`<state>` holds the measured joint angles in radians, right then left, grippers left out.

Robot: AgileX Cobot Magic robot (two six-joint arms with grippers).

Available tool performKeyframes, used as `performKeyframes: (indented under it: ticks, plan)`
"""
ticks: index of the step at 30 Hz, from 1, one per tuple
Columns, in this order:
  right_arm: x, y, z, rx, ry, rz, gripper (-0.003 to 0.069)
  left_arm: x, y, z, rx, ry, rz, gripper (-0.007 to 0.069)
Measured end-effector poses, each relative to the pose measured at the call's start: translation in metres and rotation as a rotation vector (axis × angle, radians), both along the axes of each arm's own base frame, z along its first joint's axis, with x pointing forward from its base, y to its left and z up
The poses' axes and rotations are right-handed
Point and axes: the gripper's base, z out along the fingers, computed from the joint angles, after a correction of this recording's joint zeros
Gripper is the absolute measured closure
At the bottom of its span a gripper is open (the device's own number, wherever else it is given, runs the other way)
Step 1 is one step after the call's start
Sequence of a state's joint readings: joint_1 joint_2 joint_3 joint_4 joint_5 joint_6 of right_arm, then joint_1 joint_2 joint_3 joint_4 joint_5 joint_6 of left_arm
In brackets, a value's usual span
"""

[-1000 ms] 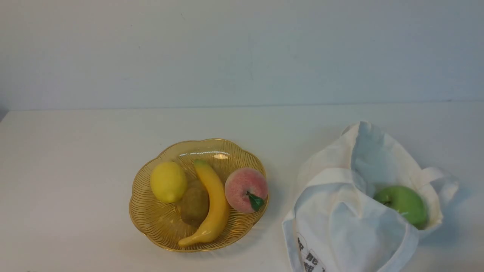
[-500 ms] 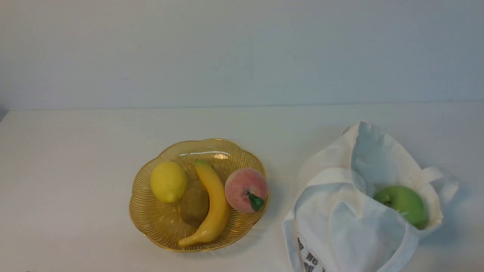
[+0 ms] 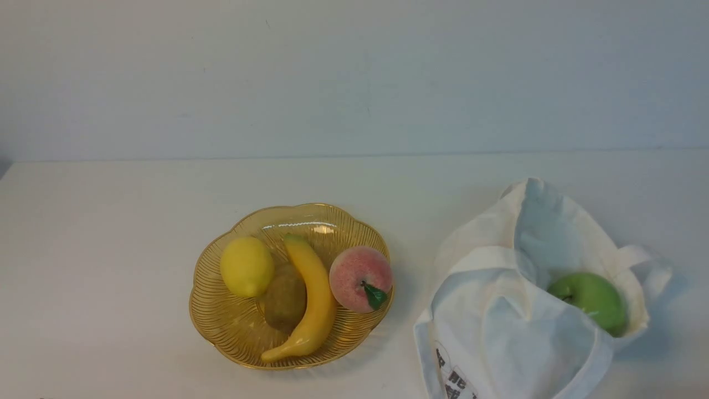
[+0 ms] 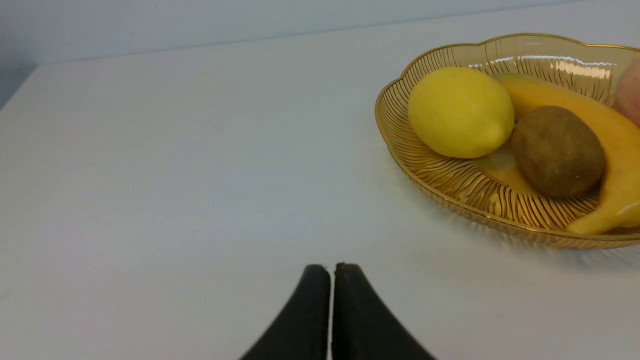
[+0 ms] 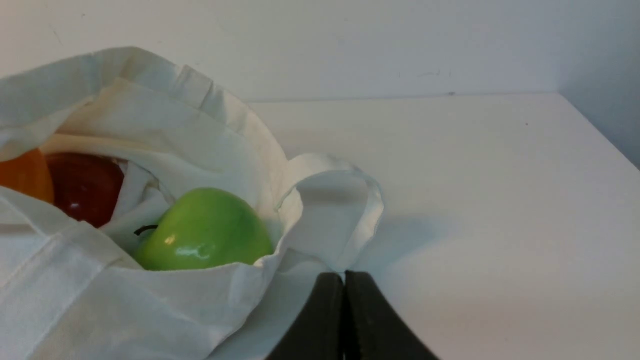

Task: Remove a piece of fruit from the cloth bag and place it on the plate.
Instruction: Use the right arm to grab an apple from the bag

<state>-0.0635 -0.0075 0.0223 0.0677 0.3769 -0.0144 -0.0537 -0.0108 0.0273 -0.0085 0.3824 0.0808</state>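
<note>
I see no change in this last second, so the picking, I judge, is yet to begin: my right claw (image 5: 344, 275) and left claw (image 4: 332, 266) are both closed with nothing between, and the green apple (image 3: 590, 302) lies inside the cloth bag (image 3: 487, 321).

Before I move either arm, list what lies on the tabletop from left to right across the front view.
Lemon → banana → peach → cloth bag, with the green apple showing in its mouth, toward its right side.
</note>
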Motion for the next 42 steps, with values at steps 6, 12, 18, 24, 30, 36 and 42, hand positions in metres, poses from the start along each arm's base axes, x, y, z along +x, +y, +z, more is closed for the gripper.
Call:
performKeyframes:
  ticks: [6, 12, 18, 24, 30, 36, 42]
  plan:
    - [0.002, 0.009, 0.008, 0.907, -0.105, -0.047, 0.0671, 0.0, 0.0, 0.0, 0.0, 0.0, 0.0, 0.0632]
    - [0.002, 0.01, 0.014, 1.276, -0.135, -0.06, 0.0671, 0.0, 0.0, 0.0, 0.0, 0.0, 0.0, 0.0632]
    - [0.002, 0.011, 0.017, 1.193, -0.151, -0.038, 0.0671, 0.0, 0.0, 0.0, -0.001, 0.0, 0.0, 0.0632]
    - [-0.002, 0.013, 0.105, 0.669, -0.284, 0.103, 0.0671, 0.0, 0.0, 0.0, -0.006, 0.0, 0.002, 0.0632]
    - [0.063, 0.023, 0.137, 0.364, 0.24, 0.203, 0.0664, 0.0, 0.0, 0.0, -0.007, 0.0, 0.002, 0.0632]
    - [0.136, 0.018, 0.136, 0.245, 0.625, 0.232, 0.058, 0.0, 0.0, 0.0, -0.007, 0.0, 0.002, 0.0632]
    - [0.169, 0.02, 0.133, 0.189, 0.735, 0.302, 0.0377, 0.0, 0.0, 0.0, -0.007, 0.0, 0.002, 0.0632]
